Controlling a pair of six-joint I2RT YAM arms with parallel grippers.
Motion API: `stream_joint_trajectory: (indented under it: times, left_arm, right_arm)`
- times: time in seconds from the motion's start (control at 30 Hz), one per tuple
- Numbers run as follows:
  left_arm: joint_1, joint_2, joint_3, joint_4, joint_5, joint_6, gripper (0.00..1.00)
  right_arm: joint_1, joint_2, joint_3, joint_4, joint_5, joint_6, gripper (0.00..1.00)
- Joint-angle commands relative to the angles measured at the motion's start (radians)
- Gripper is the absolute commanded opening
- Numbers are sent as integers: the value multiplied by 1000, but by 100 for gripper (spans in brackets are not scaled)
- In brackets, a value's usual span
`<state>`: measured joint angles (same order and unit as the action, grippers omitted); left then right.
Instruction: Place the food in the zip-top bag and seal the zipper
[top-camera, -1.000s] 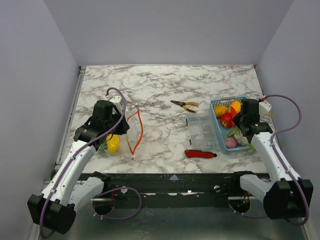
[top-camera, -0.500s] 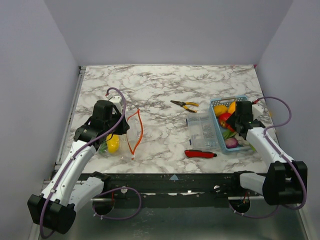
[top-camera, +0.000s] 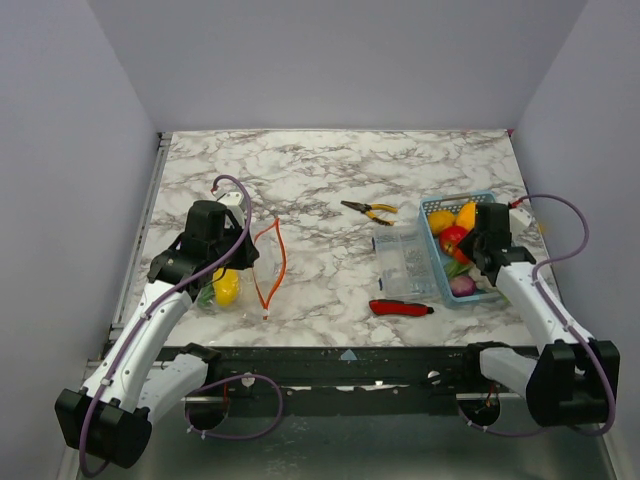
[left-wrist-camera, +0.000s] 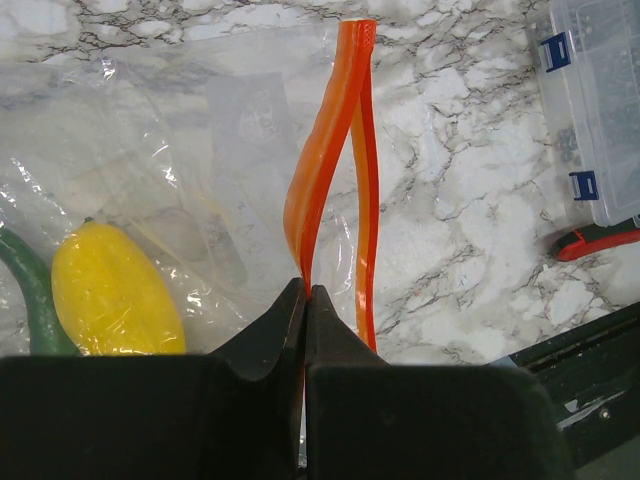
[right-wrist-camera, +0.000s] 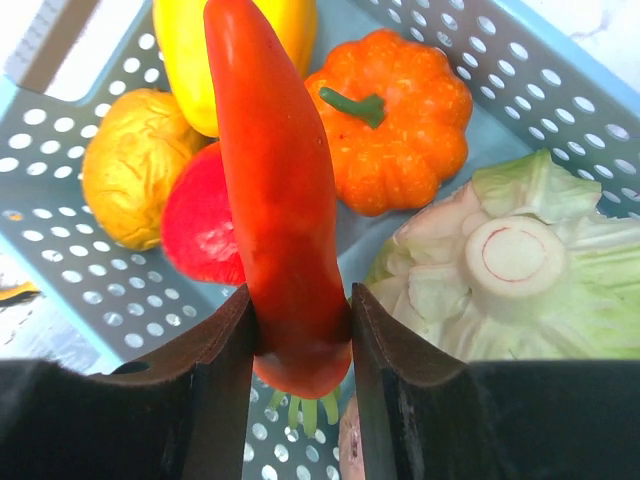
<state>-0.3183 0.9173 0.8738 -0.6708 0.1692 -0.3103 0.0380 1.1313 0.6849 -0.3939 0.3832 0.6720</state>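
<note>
Top external view: we saw the zip-top bag (top-camera: 243, 262) lying at the left of the marble table (top-camera: 320, 170), a yellow pepper (top-camera: 227, 288) inside it, and the light blue basket (top-camera: 445, 200) at the right holding more food (top-camera: 453, 240), with a clear compartment box (top-camera: 405, 265) just beside it. Left wrist view: we found the left gripper (left-wrist-camera: 305, 293) pressed together on the zipper (left-wrist-camera: 325, 170), pinching the orange strip near the middle of one side while its two sides stood parted; a green piece (left-wrist-camera: 28, 290) lay beside the yellow pepper under the bag's clear plastic. Right wrist view: the right gripper (right-wrist-camera: 300, 325) clamped a long carrot (right-wrist-camera: 270, 180) over the basket, where an orange pumpkin (right-wrist-camera: 400, 130), two yellow pieces (right-wrist-camera: 125, 180), a red piece (right-wrist-camera: 200, 230) and a pale cabbage (right-wrist-camera: 520, 250) lay.
</note>
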Motion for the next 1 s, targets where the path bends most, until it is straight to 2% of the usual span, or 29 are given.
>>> stream_joint_trajectory:
  times: [0.0, 0.17, 0.3, 0.37, 0.43, 0.5, 0.67, 0.97]
  left_arm:
    - [-1, -14, 10, 16, 18, 4, 0]
    - [-1, -11, 13, 17, 19, 4, 0]
    - [-1, -8, 13, 16, 19, 4, 0]
    - [-1, -5, 14, 17, 21, 4, 0]
    - [-1, -3, 14, 17, 21, 4, 0]
    - [-1, -2, 13, 16, 20, 4, 0]
    - [-1, 1, 14, 17, 16, 4, 0]
    - [-1, 10, 14, 16, 16, 4, 0]
  right_arm:
    - [-4, -91, 25, -37, -32, -24, 16]
    - [-4, -221, 27, 18, -261, -56, 11]
    - [-4, -237, 4, 168, -669, -54, 7]
    - [-1, -221, -25, 314, -926, 2, 3]
    - [26, -215, -76, 509, -1044, 111, 2]
    - [89, -214, -87, 597, -1066, 166, 2]
    - [268, -164, 26, 529, -1017, 117, 3]
    - [625, 268, 210, 499, -1137, 204, 4]
